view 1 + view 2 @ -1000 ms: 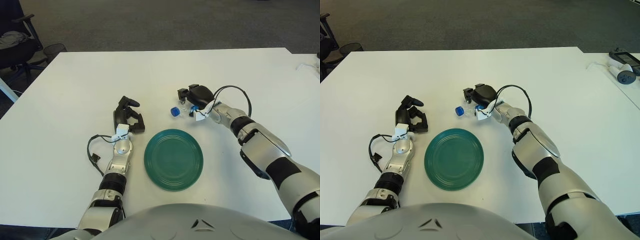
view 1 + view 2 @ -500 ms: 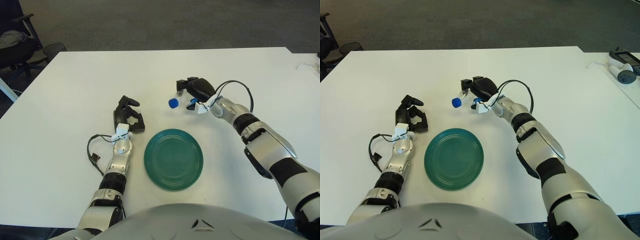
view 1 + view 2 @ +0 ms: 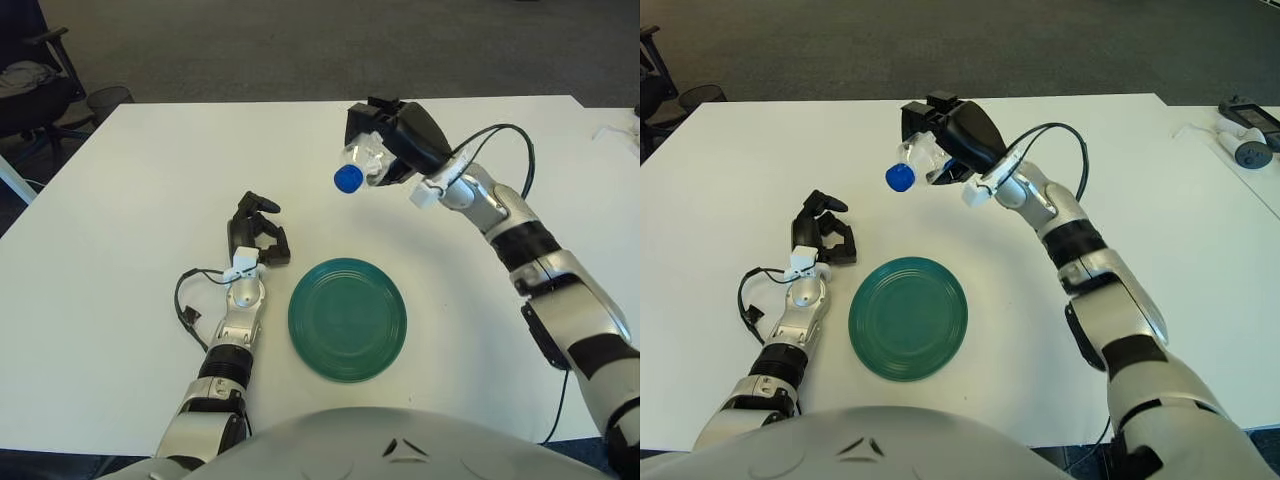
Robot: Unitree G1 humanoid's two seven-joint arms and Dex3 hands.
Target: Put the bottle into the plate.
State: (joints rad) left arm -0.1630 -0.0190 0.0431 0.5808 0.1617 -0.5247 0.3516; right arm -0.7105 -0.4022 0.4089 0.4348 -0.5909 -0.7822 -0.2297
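Note:
My right hand [image 3: 392, 140] is shut on a clear plastic bottle [image 3: 362, 165] with a blue cap [image 3: 347, 179]. It holds the bottle on its side, well above the table, with the cap pointing left and toward me. The green plate [image 3: 347, 318] lies flat on the white table [image 3: 130, 170], below the bottle and nearer to me. The plate holds nothing. My left hand [image 3: 257, 235] rests on the table to the left of the plate, fingers curled and holding nothing.
A black cable [image 3: 185, 300] runs beside my left forearm. A white and grey device [image 3: 1246, 140] lies on a second table at the far right. A chair [image 3: 30, 85] and a wire bin [image 3: 108, 98] stand beyond the table's left corner.
My right hand has lifted the bottle off the table and raised it higher, away from me. The left hand and the plate have not moved.

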